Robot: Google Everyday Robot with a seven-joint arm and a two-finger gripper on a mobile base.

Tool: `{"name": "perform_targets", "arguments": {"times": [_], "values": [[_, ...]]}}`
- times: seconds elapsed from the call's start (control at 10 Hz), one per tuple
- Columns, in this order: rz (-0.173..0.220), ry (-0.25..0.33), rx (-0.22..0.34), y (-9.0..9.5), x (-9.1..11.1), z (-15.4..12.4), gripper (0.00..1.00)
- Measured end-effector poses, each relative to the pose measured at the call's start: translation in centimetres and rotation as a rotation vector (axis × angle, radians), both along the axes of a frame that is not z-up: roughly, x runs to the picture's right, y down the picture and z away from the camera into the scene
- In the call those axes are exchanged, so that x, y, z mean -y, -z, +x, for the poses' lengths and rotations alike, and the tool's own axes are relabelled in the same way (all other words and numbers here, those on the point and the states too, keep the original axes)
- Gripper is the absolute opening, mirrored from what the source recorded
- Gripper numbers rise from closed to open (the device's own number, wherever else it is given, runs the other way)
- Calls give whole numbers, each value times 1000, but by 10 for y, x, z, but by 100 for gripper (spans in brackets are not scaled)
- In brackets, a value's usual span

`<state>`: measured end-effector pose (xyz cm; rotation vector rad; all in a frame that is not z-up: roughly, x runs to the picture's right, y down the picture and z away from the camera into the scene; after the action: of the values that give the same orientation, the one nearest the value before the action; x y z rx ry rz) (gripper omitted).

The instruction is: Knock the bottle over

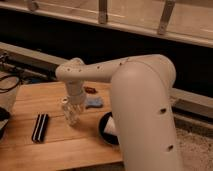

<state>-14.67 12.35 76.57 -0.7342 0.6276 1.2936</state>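
Just right of the striped block (pixel 40 127), the gripper (pixel 75 106) seems to touch the upright bottle (pixel 70 112); jaw state unclear. Next: push sideways.

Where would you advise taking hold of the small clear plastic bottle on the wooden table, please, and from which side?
Probably around the small clear plastic bottle's slim middle, coming from its left, camera-side: it stands roughly upright, the end effector sits right at its top, and the black-and-white striped flat block lies well apart to the left on the wooden table.
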Motion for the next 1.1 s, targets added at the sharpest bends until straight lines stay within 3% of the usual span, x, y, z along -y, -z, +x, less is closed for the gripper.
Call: {"name": "perform_targets", "arguments": {"times": [0.1, 0.4, 0.7, 1.0, 1.1], "values": [[1, 17, 24, -2, 3, -2, 0], [27, 36, 17, -5, 9, -13, 0], [62, 99, 140, -2, 25, -51, 0], [133, 162, 258, -1, 54, -78, 0], [206, 173, 307, 6, 62, -81, 0]]}}
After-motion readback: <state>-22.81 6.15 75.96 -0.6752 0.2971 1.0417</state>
